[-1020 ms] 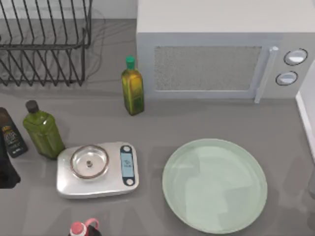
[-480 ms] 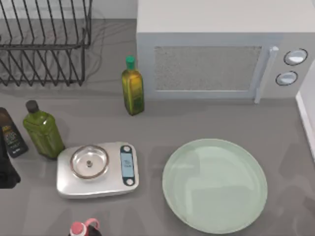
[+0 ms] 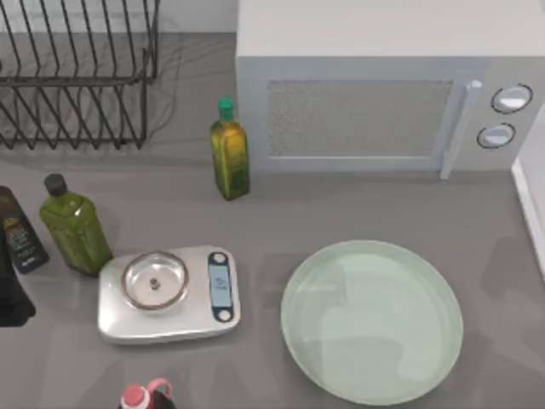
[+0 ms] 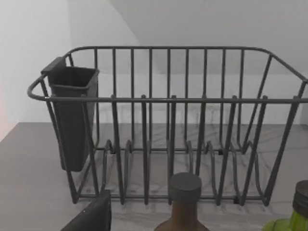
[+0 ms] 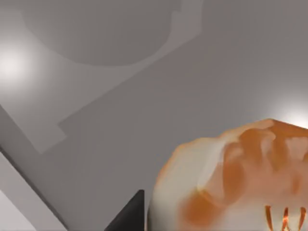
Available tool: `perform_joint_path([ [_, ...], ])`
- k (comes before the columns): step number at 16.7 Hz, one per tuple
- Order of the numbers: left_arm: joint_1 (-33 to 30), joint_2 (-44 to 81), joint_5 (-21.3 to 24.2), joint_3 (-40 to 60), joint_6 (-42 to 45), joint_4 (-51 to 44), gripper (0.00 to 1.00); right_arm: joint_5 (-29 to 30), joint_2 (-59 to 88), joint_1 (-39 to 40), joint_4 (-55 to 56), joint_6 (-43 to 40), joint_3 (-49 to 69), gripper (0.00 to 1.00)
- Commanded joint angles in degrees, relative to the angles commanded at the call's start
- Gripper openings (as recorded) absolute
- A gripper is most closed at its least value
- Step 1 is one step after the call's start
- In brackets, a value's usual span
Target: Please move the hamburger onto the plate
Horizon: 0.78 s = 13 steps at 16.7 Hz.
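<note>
Close under the right wrist camera sits the hamburger (image 5: 231,178), so the right arm is nearer; plate (image 3: 372,321) still bare, finger state cannot be told.

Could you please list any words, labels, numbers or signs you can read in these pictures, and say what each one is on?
No text can be read.
Dark bottle at the table's left edge: yellow label print, too blurred to read.
Scale: its display strip shows no legible digits.
Microwave: two dials, no readable markings.
</note>
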Motion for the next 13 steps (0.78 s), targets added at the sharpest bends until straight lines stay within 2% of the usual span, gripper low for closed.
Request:
perform_joint_path([
  [3,0.0,0.0,0.0,0.0,0.0,0.0,1.0,0.0,0.6,0.4,0.1,0.8,0.2,0.0],
  [6,0.0,0.0,0.0,0.0,0.0,0.0,1.0,0.1,3.3,3.0,-0.1,6.3,3.0,0.0],
  [10,0.0,0.0,0.0,0.0,0.0,0.0,1.0,0.3,9.8,9.3,-0.3,20.8,8.9,0.0],
  [13,0.0,0.0,0.0,0.0,0.0,0.0,1.0,0.4,15.6,15.2,-0.3,36.2,13.5,0.0],
])
